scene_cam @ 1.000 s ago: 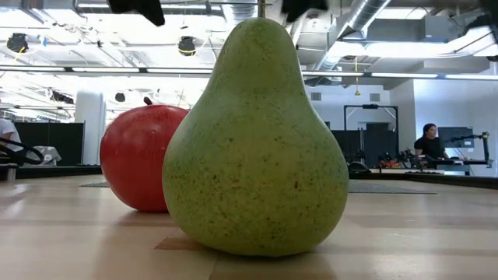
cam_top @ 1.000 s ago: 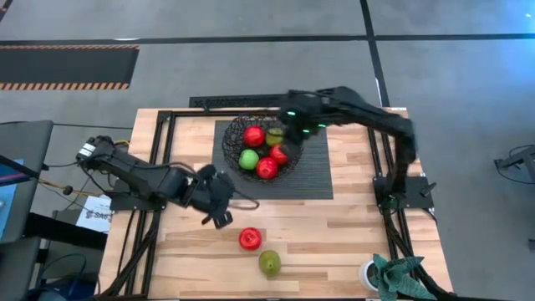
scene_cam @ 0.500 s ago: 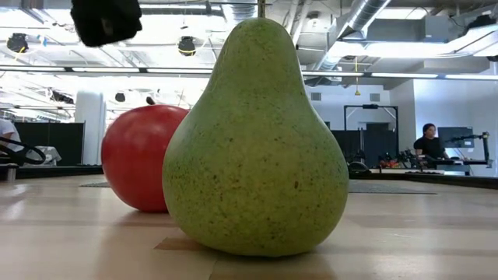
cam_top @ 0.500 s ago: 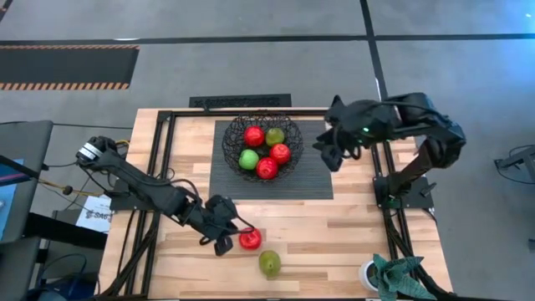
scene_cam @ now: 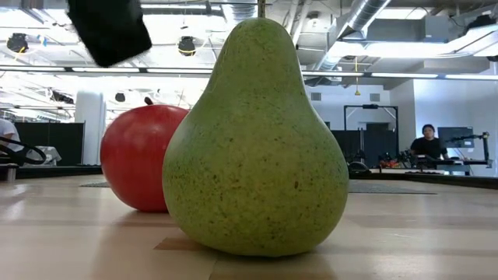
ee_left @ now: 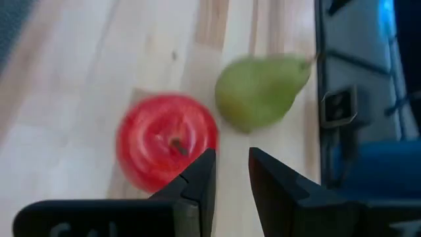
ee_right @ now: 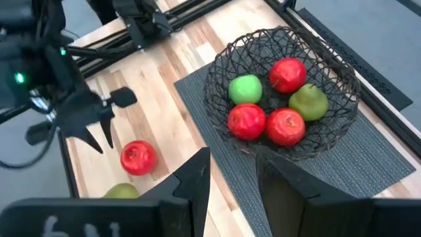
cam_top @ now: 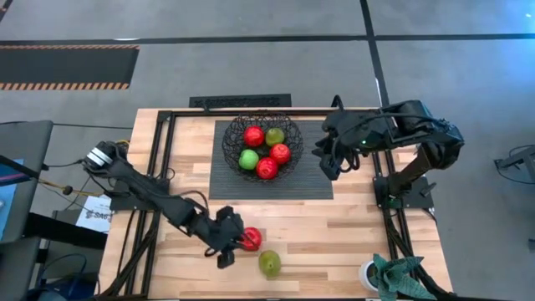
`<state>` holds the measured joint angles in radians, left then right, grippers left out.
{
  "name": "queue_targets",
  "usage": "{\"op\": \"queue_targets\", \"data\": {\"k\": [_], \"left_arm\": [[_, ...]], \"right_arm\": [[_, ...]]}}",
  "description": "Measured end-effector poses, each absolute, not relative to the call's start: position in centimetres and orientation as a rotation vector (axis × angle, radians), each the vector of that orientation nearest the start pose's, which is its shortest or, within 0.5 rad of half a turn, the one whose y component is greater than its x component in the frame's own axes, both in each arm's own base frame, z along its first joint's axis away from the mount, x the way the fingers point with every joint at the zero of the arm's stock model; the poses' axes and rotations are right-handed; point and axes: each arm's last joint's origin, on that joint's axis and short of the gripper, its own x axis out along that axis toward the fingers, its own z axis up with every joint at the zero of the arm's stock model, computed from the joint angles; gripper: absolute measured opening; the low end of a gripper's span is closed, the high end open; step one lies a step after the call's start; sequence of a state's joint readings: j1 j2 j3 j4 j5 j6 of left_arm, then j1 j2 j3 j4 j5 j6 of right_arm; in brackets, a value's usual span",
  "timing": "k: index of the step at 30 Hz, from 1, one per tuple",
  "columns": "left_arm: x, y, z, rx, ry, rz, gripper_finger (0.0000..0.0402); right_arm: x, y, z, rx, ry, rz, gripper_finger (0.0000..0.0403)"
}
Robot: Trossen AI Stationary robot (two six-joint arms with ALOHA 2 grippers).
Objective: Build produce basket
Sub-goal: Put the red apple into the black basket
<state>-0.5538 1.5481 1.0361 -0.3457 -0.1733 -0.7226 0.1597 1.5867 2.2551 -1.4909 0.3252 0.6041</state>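
Note:
The black wire basket (cam_top: 230, 134) stands on the dark ribbed mat (cam_top: 313, 180) at the table's far middle and holds three red fruits, one bright green and one yellow-green, also seen in the right wrist view (ee_right: 223, 52). A red apple (cam_top: 250, 239) and a yellow-green pear (cam_top: 269, 263) stand on the wood near the front edge, touching nothing else. My left gripper (cam_top: 236, 242) is open, just left of and above the apple (ee_left: 164, 141); the pear (ee_left: 260, 92) lies beyond it. My right gripper (cam_top: 328, 160) is open and empty above the mat's right edge.
Black frame rails (cam_top: 163, 167) run along the table's left and right sides. A white cup (cam_top: 368, 272) with a green crumpled thing (cam_top: 397, 276) sits at the near right corner. A person (scene_cam: 426, 144) sits far off in the room behind.
My left gripper has gone toward the table's near edge and to the right, coming down beside the red apple. My right gripper has drawn away from over the basket toward the table's right edge. The apple and pear on the wood have stayed put.

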Motion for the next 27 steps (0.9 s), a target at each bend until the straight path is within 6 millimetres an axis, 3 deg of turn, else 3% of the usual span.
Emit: {"op": "queue_targets", "data": {"k": [4, 7, 20, 27], "left_arm": [[28.1, -17.3, 19.9, -0.325, 0.991, -0.082, 0.0078], [28.5, -17.7, 19.0, -0.331, 1.001, -0.098, 0.0078], [28.9, -17.6, 20.2, -0.246, 0.912, -0.038, 0.0078], [28.3, -17.1, 19.7, -0.188, 0.982, 0.008, 0.0078]], "right_arm": [[24.5, 2.9, 49.6, 0.373, 0.72, -0.393, 0.014], [24.8, 2.9, 49.4, 0.371, 0.727, -0.395, 0.014], [26.0, 3.2, 48.6, 0.362, 0.766, -0.396, 0.014], [26.4, 3.2, 48.3, 0.353, 0.775, -0.393, 0.014]]}}
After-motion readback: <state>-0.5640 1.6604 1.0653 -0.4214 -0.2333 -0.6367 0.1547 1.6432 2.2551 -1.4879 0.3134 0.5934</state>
